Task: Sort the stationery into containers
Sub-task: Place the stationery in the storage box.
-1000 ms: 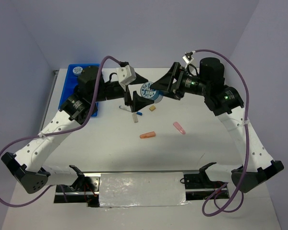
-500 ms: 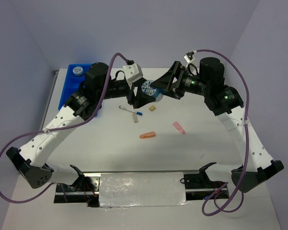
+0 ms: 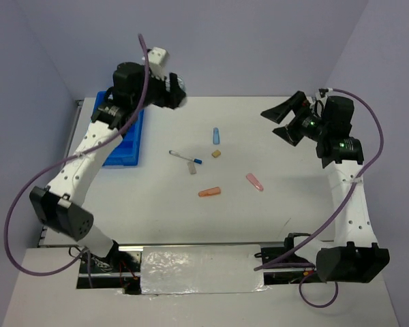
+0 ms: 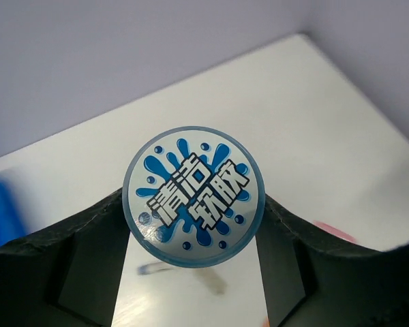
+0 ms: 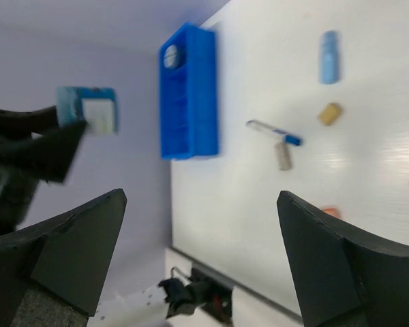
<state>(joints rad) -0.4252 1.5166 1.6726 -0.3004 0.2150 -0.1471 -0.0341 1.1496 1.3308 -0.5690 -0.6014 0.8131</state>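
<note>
Blue tray (image 3: 123,150): on the bench (image 3: 157,218), low and to the left of the left fingers (image 4: 88,252); a second tub of cleaning gel sits in one end compartment

Left fingers: raised high off the bench, clamped on the sides of the tub of cleaning gel, its printed face toward the wrist camera; the contact looks like two small patches on a round, smooth edge

Risk 1: the tub pivots or slips from the pads on the swing to the tray; from this height it would probably land on edge and run off the bench

Risk 2: release with the fingers off-centre over a compartment; the tub catches a ridge or the outer wall and tips out, or lands on the second tub and jams crooked

Loose stock, below and to the right of the left fingers, left of the right fingers (image 5: 68,252): pen (image 3: 185,157), grey eraser (image 3: 191,167), orange stick (image 3: 209,192), beige eraser (image 3: 217,154), light-blue stick (image 3: 217,135), pink stick (image 3: 254,181)

Right fingers: spread wide, nothing between them, lifted clear of the bench

Risk 3: a descent on the pink stick nudges it sideways instead of straddling it, since it is thin and lies flat

Risk 4: both arms reaching into the middle at once could clash
</note>
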